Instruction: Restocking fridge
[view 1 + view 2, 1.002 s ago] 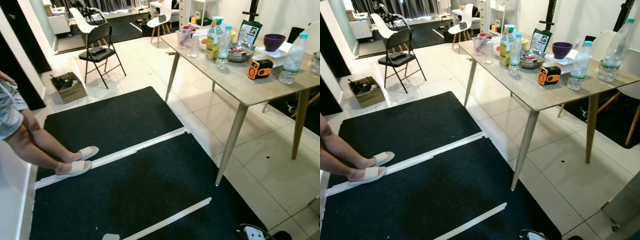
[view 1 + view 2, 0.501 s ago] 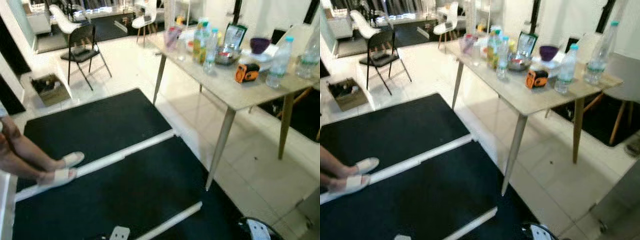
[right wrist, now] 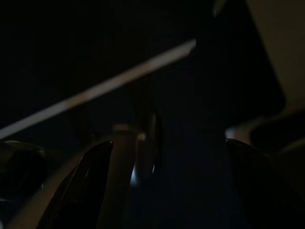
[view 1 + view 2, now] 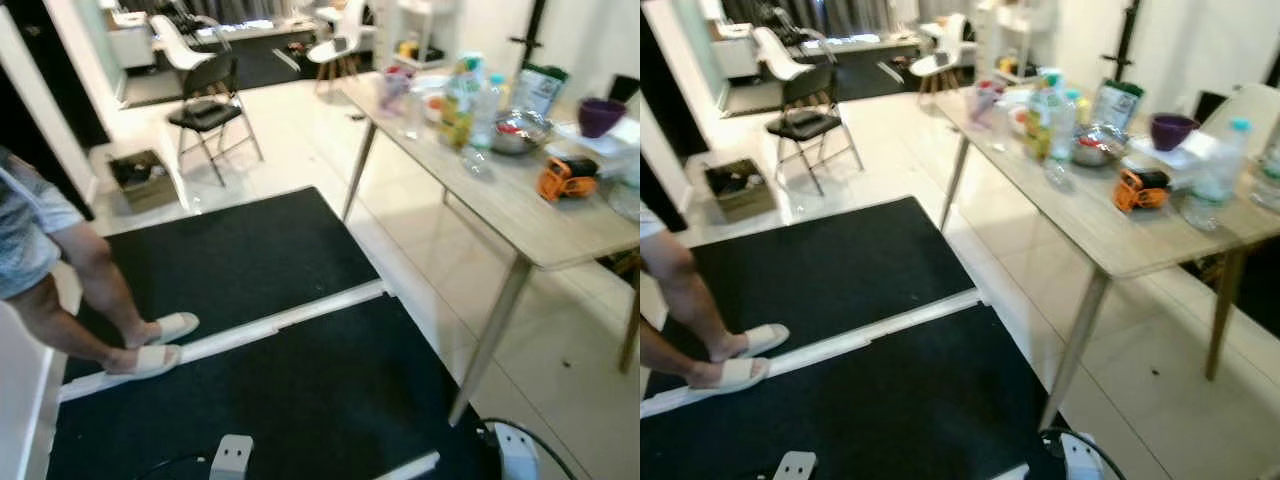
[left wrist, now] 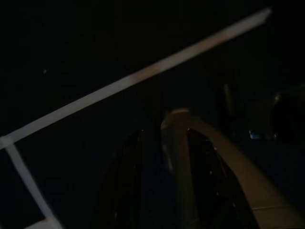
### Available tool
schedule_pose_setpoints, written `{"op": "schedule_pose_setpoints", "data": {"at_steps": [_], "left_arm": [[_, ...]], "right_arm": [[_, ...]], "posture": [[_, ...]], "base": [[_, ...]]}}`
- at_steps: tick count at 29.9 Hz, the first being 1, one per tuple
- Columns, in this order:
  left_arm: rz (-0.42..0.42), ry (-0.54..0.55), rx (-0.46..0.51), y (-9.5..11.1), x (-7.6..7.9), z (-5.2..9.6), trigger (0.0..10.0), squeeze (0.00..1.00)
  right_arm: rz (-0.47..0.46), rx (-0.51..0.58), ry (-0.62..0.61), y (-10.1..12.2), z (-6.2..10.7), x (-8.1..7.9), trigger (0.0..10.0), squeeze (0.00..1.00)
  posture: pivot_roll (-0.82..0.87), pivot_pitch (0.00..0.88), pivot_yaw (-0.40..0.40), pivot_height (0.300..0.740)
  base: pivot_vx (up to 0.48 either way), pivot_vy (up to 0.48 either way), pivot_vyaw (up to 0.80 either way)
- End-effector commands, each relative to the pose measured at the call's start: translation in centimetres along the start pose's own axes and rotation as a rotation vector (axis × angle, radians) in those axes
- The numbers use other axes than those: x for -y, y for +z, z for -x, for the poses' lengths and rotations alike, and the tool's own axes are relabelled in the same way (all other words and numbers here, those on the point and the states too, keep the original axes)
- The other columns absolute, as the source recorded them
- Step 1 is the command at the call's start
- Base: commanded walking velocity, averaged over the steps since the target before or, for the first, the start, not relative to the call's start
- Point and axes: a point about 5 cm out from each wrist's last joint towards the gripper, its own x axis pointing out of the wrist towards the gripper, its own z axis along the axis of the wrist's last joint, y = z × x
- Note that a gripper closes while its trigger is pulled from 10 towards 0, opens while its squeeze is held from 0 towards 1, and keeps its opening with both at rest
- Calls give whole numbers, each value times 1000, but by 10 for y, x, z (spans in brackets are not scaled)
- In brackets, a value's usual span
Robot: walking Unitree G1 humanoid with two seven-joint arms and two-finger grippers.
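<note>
Turned a bit left since a second ago, pushing the table [image 4: 540, 215] toward the right edge. Probably meant walking about, not stocking yet. Left the bottle [image 4: 1220, 165] and juice carton [image 4: 1040, 120] standing on the table, well apart from both grippers. Hung the left gripper [image 5: 164, 143] and right gripper [image 3: 167, 145] low over the black mat [image 4: 300, 390]. Both grippers look open.
</note>
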Motion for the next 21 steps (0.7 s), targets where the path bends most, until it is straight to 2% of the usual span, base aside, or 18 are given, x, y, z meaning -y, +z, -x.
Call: {"op": "schedule_pose_setpoints", "data": {"at_steps": [1, 3, 8, 14, 21], "left_arm": [[25, 20, -7, -3, -4, 1, 10000, 0], [36, 33, -16, -8, -7, 3, 10000, 0], [46, 54, -35, -16, -14, 6, 10000, 0], [62, 75, -39, -20, -22, 9, 10000, 0], [46, 81, -42, -23, -24, 10, 10000, 0]], "right_arm": [[-27, -16, -2, -6, 0, -2, 10000, 0], [-51, -35, -43, -14, 3, 8, 10000, 0], [-57, -48, -52, -18, 4, 10, 10000, 0], [-23, -63, -36, -20, 4, 8, 10000, 0], [-27, -45, -37, -12, 1, 3, 10000, 0]], "posture": [[-7, 0, 35, 740], [-12, 0, 37, 740], [-13, 0, 35, 740], [-6, 0, 29, 740], [37, 0, 2, 740]], "base": [[364, 0, 0], [366, 0, 0], [368, 0, 0], [368, 0, -723], [368, 0, -664]]}}
